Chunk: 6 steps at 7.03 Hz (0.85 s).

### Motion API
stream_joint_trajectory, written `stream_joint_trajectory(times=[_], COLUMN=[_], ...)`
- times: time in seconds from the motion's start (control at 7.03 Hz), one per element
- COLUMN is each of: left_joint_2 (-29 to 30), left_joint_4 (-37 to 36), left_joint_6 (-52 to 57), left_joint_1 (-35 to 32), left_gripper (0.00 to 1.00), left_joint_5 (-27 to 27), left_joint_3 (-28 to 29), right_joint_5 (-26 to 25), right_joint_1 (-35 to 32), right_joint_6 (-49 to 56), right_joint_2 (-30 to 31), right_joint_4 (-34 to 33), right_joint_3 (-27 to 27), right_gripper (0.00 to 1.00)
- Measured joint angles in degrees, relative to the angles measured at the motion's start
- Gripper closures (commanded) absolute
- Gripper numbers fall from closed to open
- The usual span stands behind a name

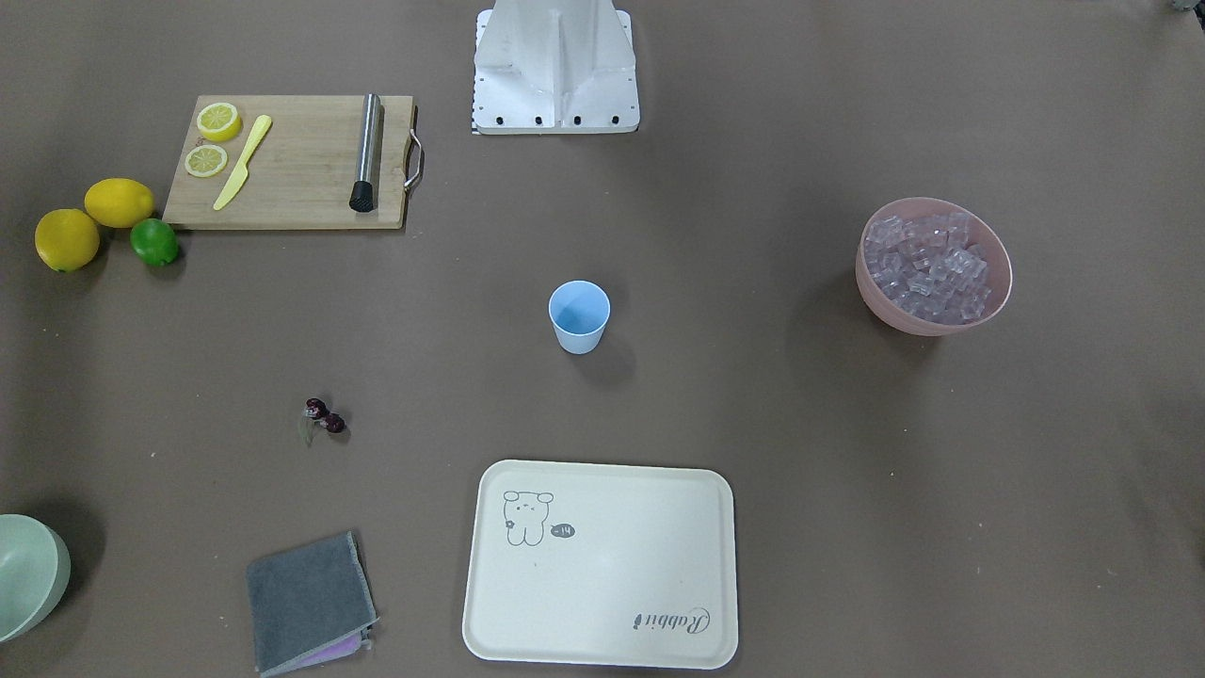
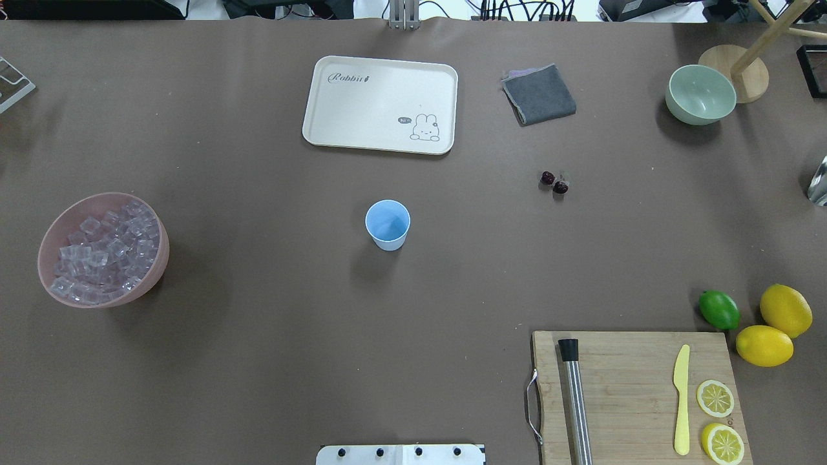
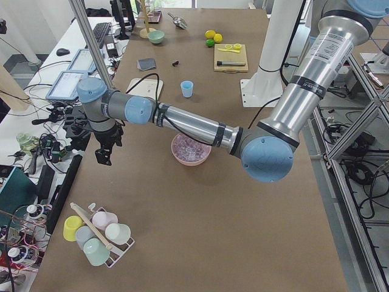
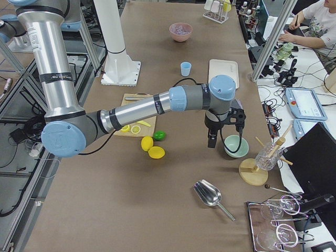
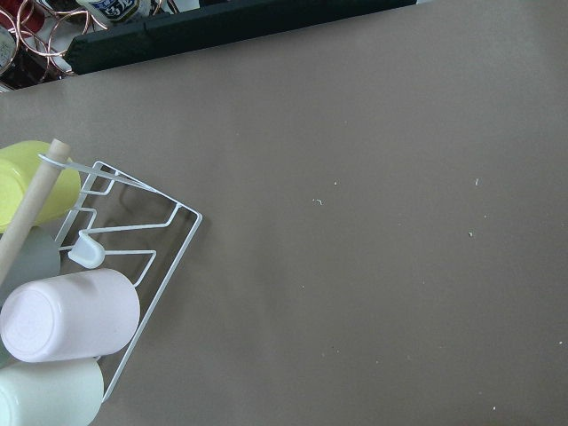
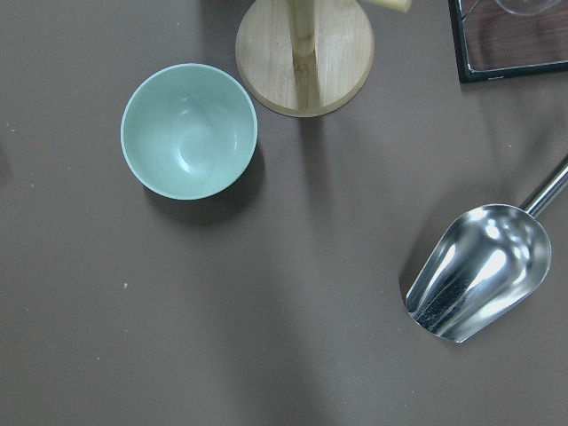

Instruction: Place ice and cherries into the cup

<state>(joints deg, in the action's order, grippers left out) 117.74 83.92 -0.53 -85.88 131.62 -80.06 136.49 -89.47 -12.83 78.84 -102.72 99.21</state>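
Plainly, the coming move is governed by which pincer is nearer which thing. The cherries (image 2: 554, 182) are laid loose on the surface (image 2: 258, 361) in the robot's right half. They lie inward from the right pincer (image 4: 211, 140), past the pale green bowl (image 6: 189, 131) beside which that pincer is hung. The ice (image 2: 103, 248) is heaped in the pink bowl (image 2: 163, 258), likewise inward from the left pincer (image 3: 104, 152), which is hung near a cup rack (image 5: 89, 257) at the left end. The cup (image 2: 387, 223) is stood upright, seemingly empty, between the two pincers and well apart from both. Both pincers are spread wide. The right arm is therefore judged fitter for the cherries, the left for the ice.
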Motion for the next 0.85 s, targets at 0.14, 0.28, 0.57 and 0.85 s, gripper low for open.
stream_joint_trajectory(times=[0.14,0.28,0.57,0.85], left_joint_2=[-0.03,0.25,2.09,2.75], left_joint_4=[0.11,0.26,0.24,0.68], left_joint_6=[0.02,-0.03,-0.36,-0.21], left_joint_1=[0.07,0.12,0.21,0.17], left_gripper=[0.02,0.02,0.02,0.02], left_joint_5=[0.05,0.09,-0.01,0.08], left_joint_3=[-0.03,-0.2,-0.45,-0.75], right_joint_5=[-0.14,-0.29,-0.36,-0.35], right_joint_1=[-0.03,-0.09,-0.22,-0.26], right_joint_6=[0.0,0.0,0.0,0.0], right_joint_2=[0.0,0.0,-0.05,-0.08], right_joint_4=[-0.02,-0.01,0.07,0.25], right_joint_3=[0.02,0.01,0.01,0.09], right_gripper=[0.0,0.0,0.0,0.0])
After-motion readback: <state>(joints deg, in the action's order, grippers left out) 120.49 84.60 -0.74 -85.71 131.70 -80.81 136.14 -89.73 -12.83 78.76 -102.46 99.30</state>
